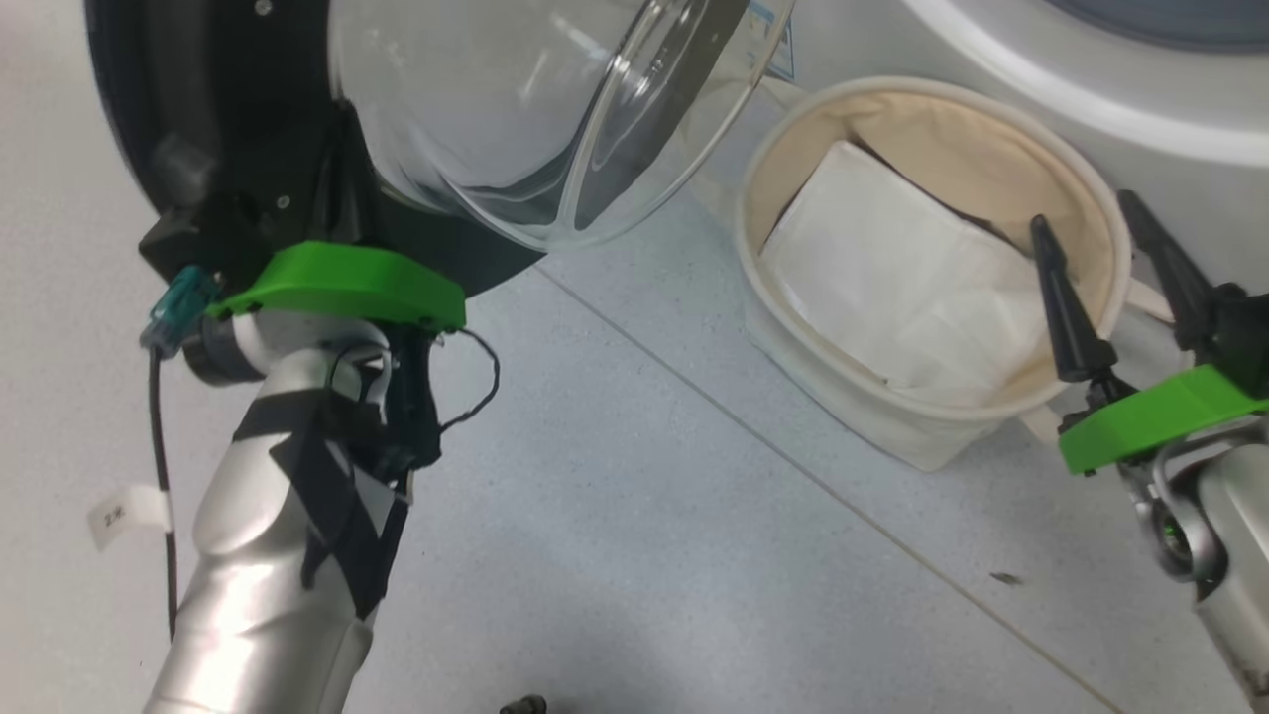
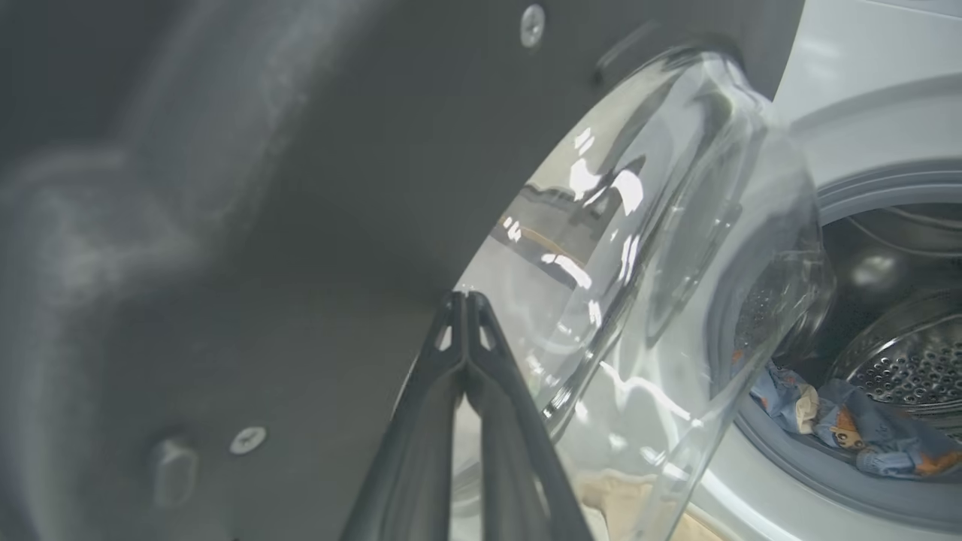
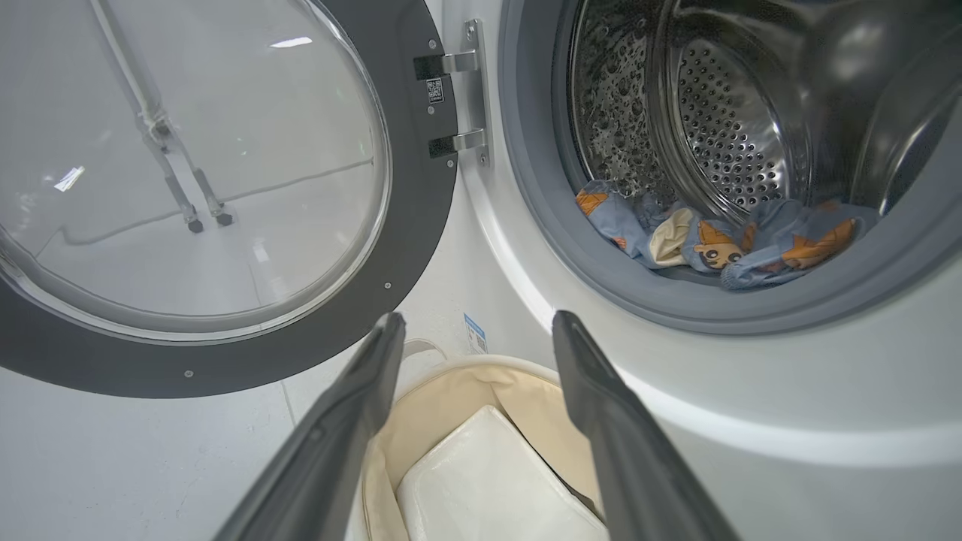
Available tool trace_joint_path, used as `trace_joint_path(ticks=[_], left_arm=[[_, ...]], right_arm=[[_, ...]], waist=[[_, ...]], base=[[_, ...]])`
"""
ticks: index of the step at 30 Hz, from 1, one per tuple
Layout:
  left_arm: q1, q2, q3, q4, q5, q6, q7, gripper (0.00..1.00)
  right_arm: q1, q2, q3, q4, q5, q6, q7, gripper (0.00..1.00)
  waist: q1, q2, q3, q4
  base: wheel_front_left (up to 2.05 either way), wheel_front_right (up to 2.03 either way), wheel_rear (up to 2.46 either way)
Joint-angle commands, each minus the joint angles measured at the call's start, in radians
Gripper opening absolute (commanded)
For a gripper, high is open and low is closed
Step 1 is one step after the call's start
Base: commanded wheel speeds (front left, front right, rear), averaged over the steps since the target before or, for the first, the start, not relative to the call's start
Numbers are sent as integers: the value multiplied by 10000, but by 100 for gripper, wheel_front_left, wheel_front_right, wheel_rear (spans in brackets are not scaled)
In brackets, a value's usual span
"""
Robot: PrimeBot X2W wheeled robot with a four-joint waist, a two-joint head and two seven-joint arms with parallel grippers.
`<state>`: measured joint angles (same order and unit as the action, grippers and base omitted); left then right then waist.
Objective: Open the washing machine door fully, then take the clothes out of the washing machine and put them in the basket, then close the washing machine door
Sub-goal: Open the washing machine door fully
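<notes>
Standing open, the washing machine door (image 1: pixel 476 119) is behind the clenched left pincer (image 2: pixel 466 299); right pincer (image 1: pixel 1084 212) gapes empty.

L forearm (image 1: pixel 268 565): silver shell, black tape wraps; white tag (image 1: pixel 127 516) at 9 o'clock; thin black cable (image 1: pixel 483 389) looped at 3 o'clock; teal plug (image 1: pixel 178 307) at 11 o'clock. Green plate (image 1: pixel 342 286) on ea. wrist. R gripper (image 1: pixel 1081 210): two long black tapered fingers (image 1: pixel 1068 315).

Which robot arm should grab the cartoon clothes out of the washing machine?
Right. The right gripper is open, over the basket, facing the clothes in the drum. The left gripper is shut, close by the door.
</notes>
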<state>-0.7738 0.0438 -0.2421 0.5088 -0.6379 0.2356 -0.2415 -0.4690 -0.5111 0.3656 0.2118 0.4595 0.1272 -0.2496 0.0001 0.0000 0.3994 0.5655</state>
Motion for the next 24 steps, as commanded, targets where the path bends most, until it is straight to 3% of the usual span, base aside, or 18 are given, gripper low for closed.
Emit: trace_joint_path(ticks=[1, 11, 24], left_arm=[[-456, 278, 385, -108, -73, -62, -123, 0], [-1206, 262, 1321, 1164, 39, -89, -198, 0], [-2078, 417, 3113, 2745, 827, -745, -201, 0]], right_arm=[[39, -215, 62, -411, 62, 35, -122, 100], [174, -592, -8, -653, 158, 35, -122, 100], [308, -806, -322, -775, 200, 35, -90, 100]], waist=[[-1, 0, 109, 11], [-1, 0, 417, 6], [-1, 0, 540, -22]], base=[[-4, -4, -4], [0, 0, 0], [0, 0, 0]])
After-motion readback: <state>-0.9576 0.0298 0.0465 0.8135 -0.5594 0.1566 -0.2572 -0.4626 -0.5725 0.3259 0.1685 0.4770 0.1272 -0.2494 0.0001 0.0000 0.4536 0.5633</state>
